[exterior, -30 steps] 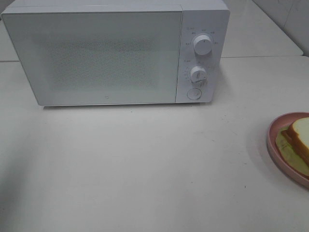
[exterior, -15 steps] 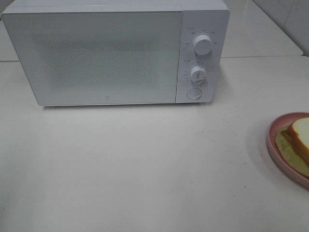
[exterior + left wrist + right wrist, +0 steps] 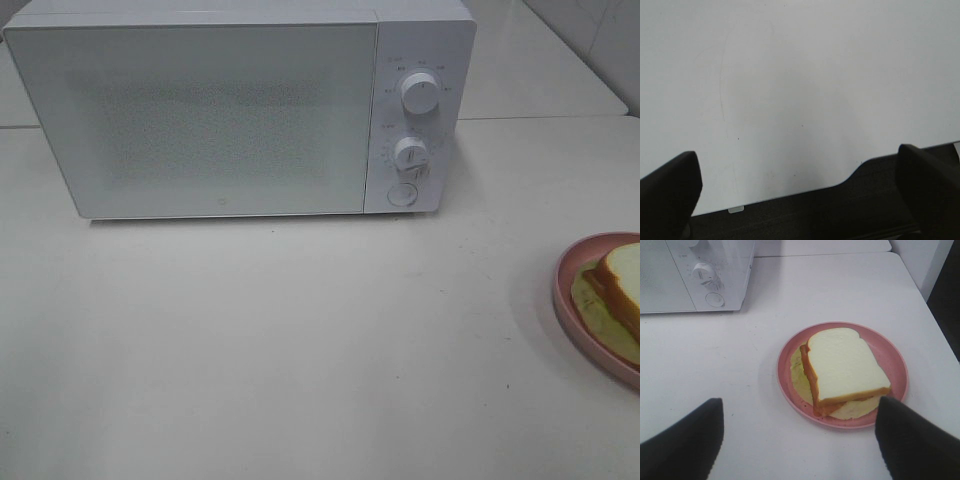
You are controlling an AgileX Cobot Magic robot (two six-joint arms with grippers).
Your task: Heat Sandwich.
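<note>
The sandwich (image 3: pixel 624 282), white bread over an orange-red filling and a pale yellow-green layer, lies on a round pink plate (image 3: pixel 563 285) at the table's right edge, partly cut off in the exterior high view. The right wrist view shows the sandwich (image 3: pixel 845 362) whole on its plate (image 3: pixel 892 355), just ahead of my right gripper (image 3: pixel 800 440), which is open and holds nothing. My left gripper (image 3: pixel 800 200) is open and empty over bare table near its front edge. Neither gripper shows in the exterior high view.
A white microwave (image 3: pixel 220 110) stands at the back of the table with its door shut. On its right panel are two knobs (image 3: pixel 421 92) and a round button (image 3: pixel 402 194). The table's front edge (image 3: pixel 790 192) shows in the left wrist view.
</note>
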